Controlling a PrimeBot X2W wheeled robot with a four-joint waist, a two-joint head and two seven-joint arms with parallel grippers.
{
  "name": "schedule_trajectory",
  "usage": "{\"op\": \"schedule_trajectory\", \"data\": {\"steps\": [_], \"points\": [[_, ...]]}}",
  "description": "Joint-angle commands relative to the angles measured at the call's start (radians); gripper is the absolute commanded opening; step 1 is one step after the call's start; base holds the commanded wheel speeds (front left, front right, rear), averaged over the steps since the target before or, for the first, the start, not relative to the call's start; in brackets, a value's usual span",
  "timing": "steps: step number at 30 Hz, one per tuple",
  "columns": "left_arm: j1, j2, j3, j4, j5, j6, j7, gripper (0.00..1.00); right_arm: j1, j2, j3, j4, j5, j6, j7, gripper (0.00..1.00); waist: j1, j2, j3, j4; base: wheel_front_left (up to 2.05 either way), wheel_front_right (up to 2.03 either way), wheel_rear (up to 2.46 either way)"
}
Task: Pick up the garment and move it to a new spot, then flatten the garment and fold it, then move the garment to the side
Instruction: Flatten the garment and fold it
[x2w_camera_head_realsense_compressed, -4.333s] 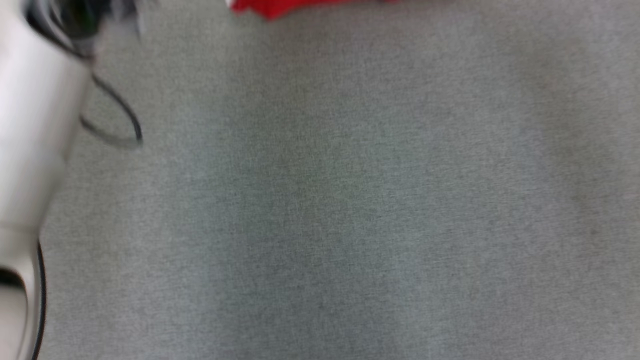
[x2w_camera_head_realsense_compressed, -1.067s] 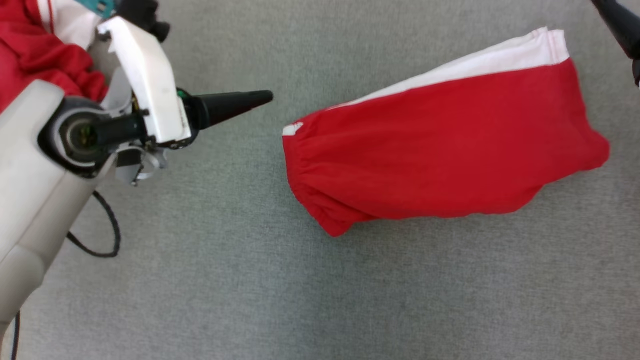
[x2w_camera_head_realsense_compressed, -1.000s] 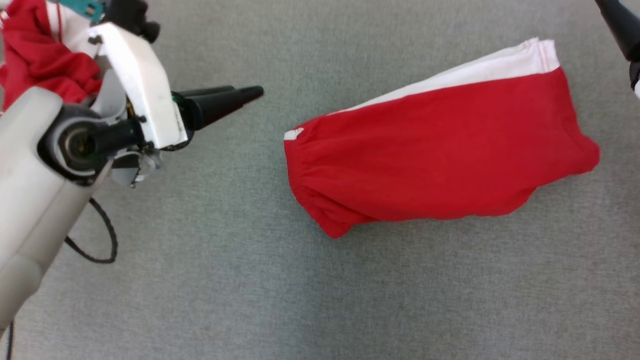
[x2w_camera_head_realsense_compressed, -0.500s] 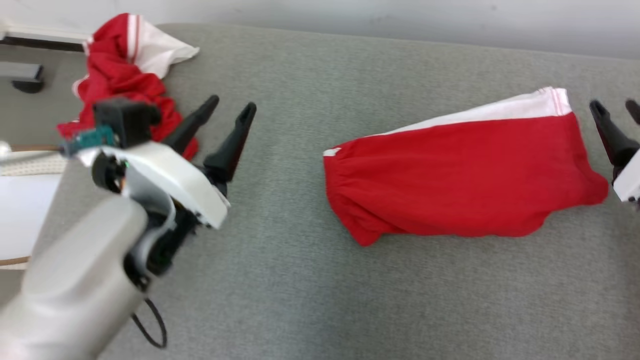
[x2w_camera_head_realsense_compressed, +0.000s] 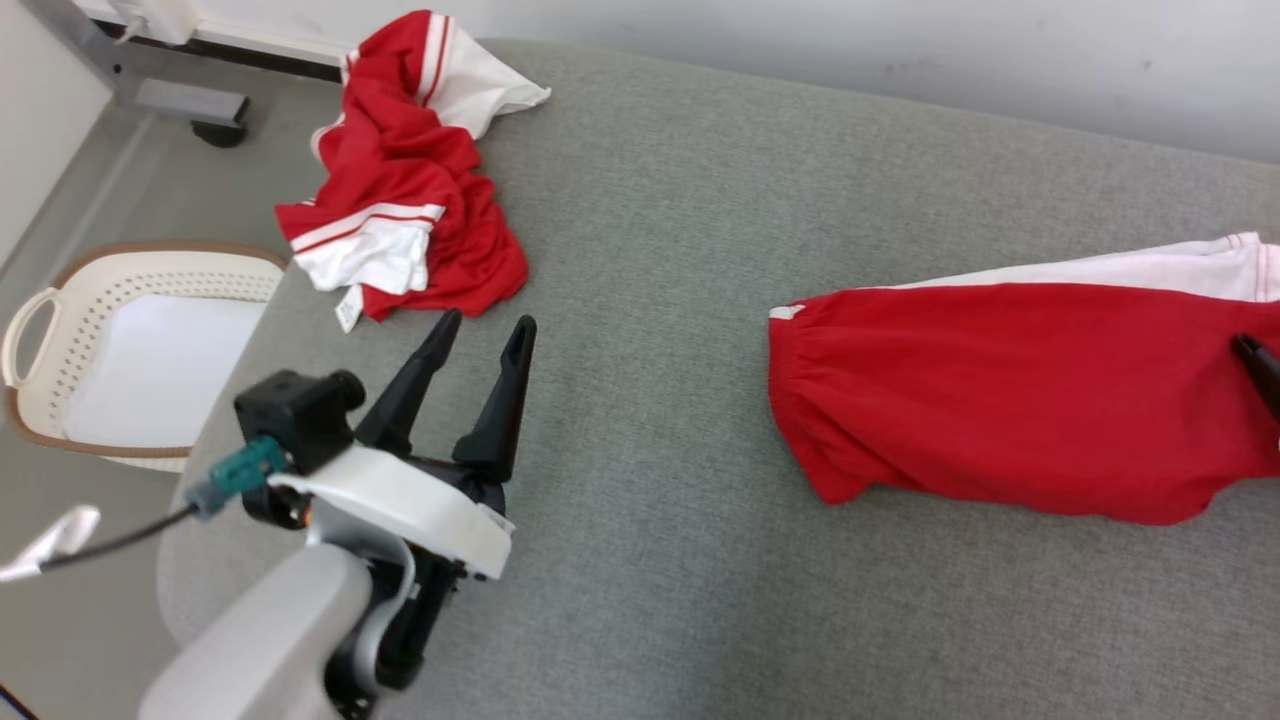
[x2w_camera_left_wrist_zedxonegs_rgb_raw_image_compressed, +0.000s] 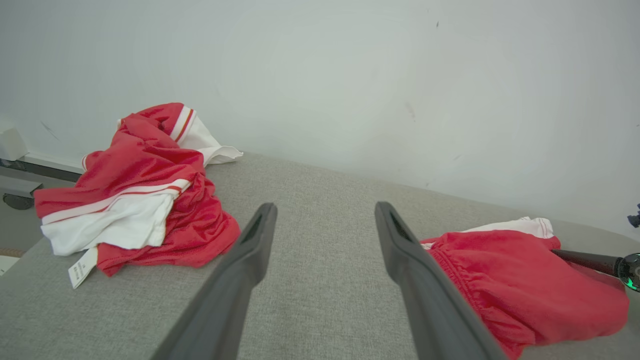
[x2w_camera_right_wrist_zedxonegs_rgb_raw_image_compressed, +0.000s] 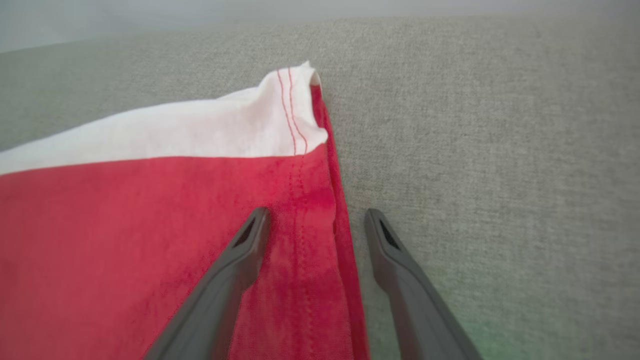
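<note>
Red folded garment (x2w_camera_head_realsense_compressed: 1010, 400), frame right: my left claw (x2w_camera_head_realsense_compressed: 488, 322), shut earlier, now gapes empty; my right claw (x2w_camera_right_wrist_zedxonegs_rgb_raw_image_compressed: 316, 215) straddles its hem, open. Moving it aside looks next.

Bright, even, diffuse light; faint soft shadow under the garment (x2w_camera_head_realsense_compressed: 1000, 400). Head view sharp; right wrist view soft, greenish bottom edge.

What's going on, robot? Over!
Left pincer open, empty. Right pincer open, straddling hem of folded red garment. Crumpled red garment far left, not in the way.
</note>
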Motion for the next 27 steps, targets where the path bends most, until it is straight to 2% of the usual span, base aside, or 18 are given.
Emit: {"op": "schedule_trajectory", "data": {"steps": [1, 8, 9, 10, 12, 19, 27], "points": [[0.039, -0.027, 0.029, -0.011, 0.045, 0.003, -0.002, 1.0, 0.03, 0.013, 0.007, 0.013, 0.019, -0.002, 0.046, 1.0, 0.0001, 0.0, -0.002, 0.019, 0.0, 0.0, 0.0], [0.204, -0.166, 0.171, -0.014, 0.167, -0.043, -0.003, 1.0, 0.084, 0.046, 0.015, -0.033, 0.084, 0.002, 0.245, 1.0, 0.0001, 0.0, -0.023, 0.038, 0.0, 0.0, 0.0], [0.222, -0.185, 0.185, -0.007, 0.182, -0.053, -0.003, 1.0, 0.087, 0.045, 0.014, -0.033, 0.09, 0.002, 0.259, 0.75, 0.0001, 0.0, -0.027, 0.04, 0.0, 0.0, 0.0], [0.238, -0.203, 0.2, -0.001, 0.198, -0.066, -0.003, 1.0, 0.087, 0.044, 0.013, -0.032, 0.093, 0.002, 0.272, 0.45, 0.0001, 0.0, -0.032, 0.041, 0.0, 0.0, 0.0], [0.254, -0.226, 0.222, 0.01, 0.237, -0.089, -0.003, 1.0, 0.076, 0.04, 0.011, -0.025, 0.091, 0.002, 0.28, 0.0, 0.0001, 0.0, -0.04, 0.043, 0.0, 0.0, 0.0], [0.29, -0.298, 0.3, 0.04, 0.346, -0.145, -0.003, 1.0, 0.027, 0.028, -0.017, -0.012, 0.083, 0.0, 0.225, 0.0, 0.0001, 0.0, -0.074, 0.02, 0.0, 0.0, 0.0], [0.335, -0.34, 0.404, 0.052, 0.493, -0.175, -0.003, 1.0, 0.062, 0.041, -0.038, -0.031, 0.08, -0.001, 0.116, 0.0, 0.0001, 0.0, -0.124, -0.098, 0.0, 0.0, 0.0]]}}
